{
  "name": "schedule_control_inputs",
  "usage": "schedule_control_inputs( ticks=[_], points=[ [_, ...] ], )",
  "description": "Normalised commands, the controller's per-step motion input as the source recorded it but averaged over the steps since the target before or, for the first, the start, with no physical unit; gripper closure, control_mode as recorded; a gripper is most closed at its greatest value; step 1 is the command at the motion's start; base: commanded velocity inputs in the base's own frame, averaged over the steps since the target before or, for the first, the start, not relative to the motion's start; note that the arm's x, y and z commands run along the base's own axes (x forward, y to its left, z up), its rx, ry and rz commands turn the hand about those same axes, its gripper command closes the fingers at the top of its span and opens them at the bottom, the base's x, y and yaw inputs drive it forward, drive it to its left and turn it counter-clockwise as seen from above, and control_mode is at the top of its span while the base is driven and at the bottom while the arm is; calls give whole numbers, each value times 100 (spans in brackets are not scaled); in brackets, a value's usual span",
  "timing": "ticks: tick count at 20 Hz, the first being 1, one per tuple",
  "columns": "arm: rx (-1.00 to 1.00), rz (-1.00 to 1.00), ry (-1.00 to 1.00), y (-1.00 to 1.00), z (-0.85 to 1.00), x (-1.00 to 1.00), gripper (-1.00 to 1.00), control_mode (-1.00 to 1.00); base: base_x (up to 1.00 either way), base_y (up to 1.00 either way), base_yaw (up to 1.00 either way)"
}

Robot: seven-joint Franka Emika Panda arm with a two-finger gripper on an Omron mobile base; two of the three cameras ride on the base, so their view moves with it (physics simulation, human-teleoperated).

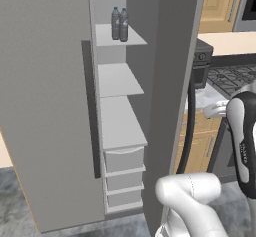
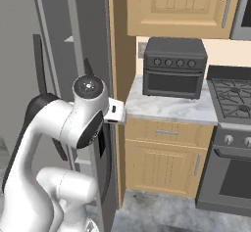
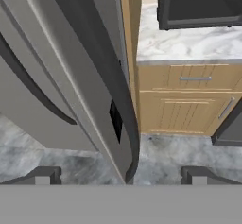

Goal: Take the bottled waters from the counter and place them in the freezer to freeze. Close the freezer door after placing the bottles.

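Bottles [image 1: 119, 24] are standing together on the freezer's [image 1: 120, 81] top shelf, its door [image 1: 45, 106] hanging open. The pincer [image 3: 120, 176] is gaping wide, gripping nothing, facing the fridge edge beside the worktop [image 2: 171, 106].

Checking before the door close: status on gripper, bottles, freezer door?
Gripper open, empty. Both bottled waters upright on freezer top shelf. Freezer door wide open, not yet closed. Right fridge door edge close ahead of the hand.

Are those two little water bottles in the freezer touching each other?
Touching, it seems: the left base view shows the bottled waters side by side on a freezer shelf, no gap visible.
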Motion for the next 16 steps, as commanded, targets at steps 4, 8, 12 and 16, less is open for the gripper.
schedule_control_inputs(
  ticks=[4,8,12,16],
  points=[
    [1,2,0,1,-23,12,-100,-100,0,0,0],
    [0,9,-3,1,-19,12,-100,-100,0,0,0],
    [0,8,-5,0,-19,22,-100,-100,0,0,0],
    [0,10,0,1,-26,29,-100,-100,0,0,0]
  ],
)
